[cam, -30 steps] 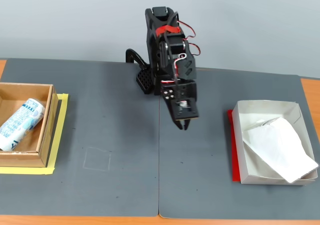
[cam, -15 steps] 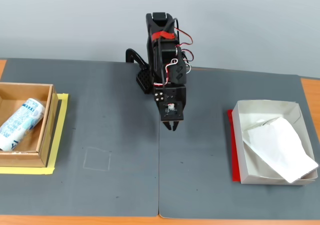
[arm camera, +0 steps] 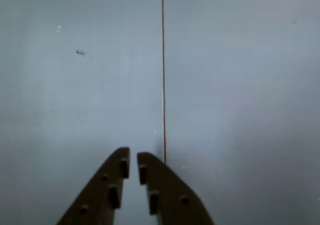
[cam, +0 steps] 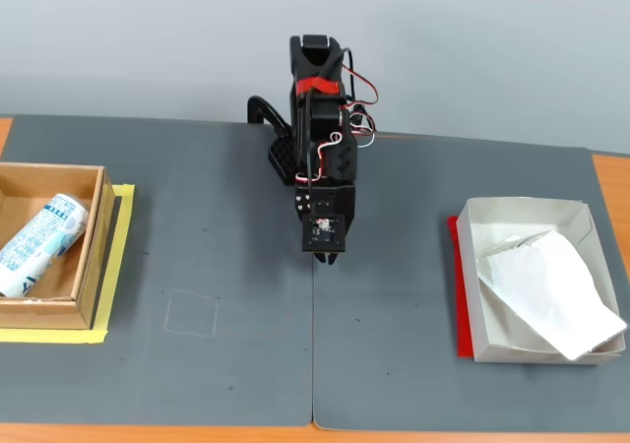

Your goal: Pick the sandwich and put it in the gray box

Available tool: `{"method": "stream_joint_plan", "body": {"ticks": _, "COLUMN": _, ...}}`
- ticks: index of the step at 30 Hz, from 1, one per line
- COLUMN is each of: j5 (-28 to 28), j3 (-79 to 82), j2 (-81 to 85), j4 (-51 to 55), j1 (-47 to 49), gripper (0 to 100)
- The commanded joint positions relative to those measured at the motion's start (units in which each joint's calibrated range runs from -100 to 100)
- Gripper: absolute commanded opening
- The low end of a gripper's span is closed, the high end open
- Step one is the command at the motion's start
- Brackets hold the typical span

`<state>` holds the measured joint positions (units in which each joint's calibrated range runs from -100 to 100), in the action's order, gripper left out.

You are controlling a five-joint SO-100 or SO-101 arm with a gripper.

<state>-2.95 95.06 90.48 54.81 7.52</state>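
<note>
From my remote station I see the black two-finger hand (cam: 324, 257) hanging over the middle of the dark grey counter (cam: 217, 266), close in front of the arm's base. The flat white plastic-wrapped sandwich package (cam: 547, 290) lies far to the right of the hand in the fixed view, well apart from it. It is already inside the shallow pale grey card box (cam: 522, 211). The long axis of the package runs diagonally, from the upper left of the box down to the lower right corner, and that lower end leans up on the box wall and sticks a little over the rim.

In the wrist view the hand (arm camera: 133, 160) is nearly closed, only a thin slit is between the two fingers, and there is nothing between them. Below it I see only bare counter and the thin seam (arm camera: 163, 75) where two mats meet. The hand is right beside this seam.

I judge that the placing is done, because the sandwich is in the box and the hand is empty and away from it. If any move comes, it turns on this one relation: the package is to the right in the fixed view, and the hand would need to travel that way across the open counter. The brown cardboard box (cam: 89, 256) with the blue-white can (cam: 39, 241) is on the opposite side and it plays no part.
</note>
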Motion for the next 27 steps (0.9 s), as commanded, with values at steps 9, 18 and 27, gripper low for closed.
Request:
{"method": "stream_joint_plan", "body": {"ticks": 9, "j5": 0.3, "j3": 1.4, "j2": 4.8, "j4": 0.0, "j1": -2.3, "gripper": 2}}
{"method": "stream_joint_plan", "body": {"ticks": 18, "j5": 0.3, "j3": 2.6, "j2": 8.2, "j4": 0.1, "j1": -2.3, "gripper": 2}}
{"method": "stream_joint_plan", "body": {"ticks": 27, "j5": 0.1, "j3": 3.0, "j2": 8.5, "j4": 0.0, "j1": -2.3, "gripper": 2}}
